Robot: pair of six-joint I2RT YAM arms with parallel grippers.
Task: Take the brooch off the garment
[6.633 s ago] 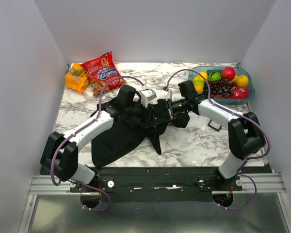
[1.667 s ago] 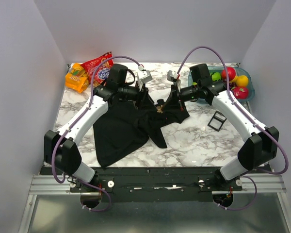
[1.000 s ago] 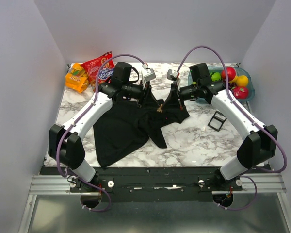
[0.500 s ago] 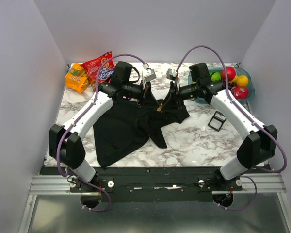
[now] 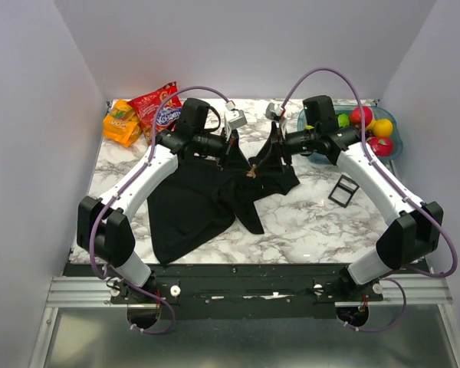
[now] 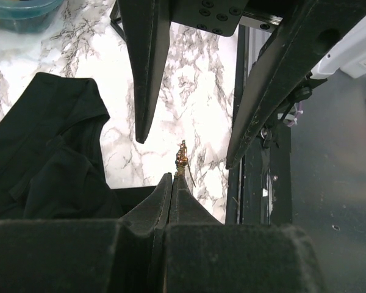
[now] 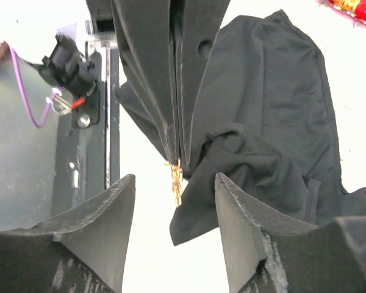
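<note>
The brooch (image 6: 182, 160), a tiny gold glint, sticks out past the tips of my left gripper (image 6: 172, 178), which is shut on it. In the right wrist view it (image 7: 176, 180) hangs below those tips, between the spread fingers of my right gripper (image 7: 174, 183), which is open and touches nothing. From above, the two grippers meet tip to tip over the table's middle, left gripper (image 5: 244, 163) and right gripper (image 5: 263, 157), with the brooch (image 5: 251, 172) between. The garment (image 5: 192, 207), a black T-shirt, lies crumpled below them. Whether cloth still clings to the brooch I cannot tell.
A small black square tray (image 5: 343, 191) stands right of the shirt. A teal bowl of fruit (image 5: 395, 146) sits at the back right. A red snack bag (image 5: 159, 107) and an orange pack (image 5: 120, 123) lie at the back left. Walls close in on three sides.
The left jaws have shut on the brooch, and the right jaws have opened and let it go. The right wrist has drawn back slightly.
</note>
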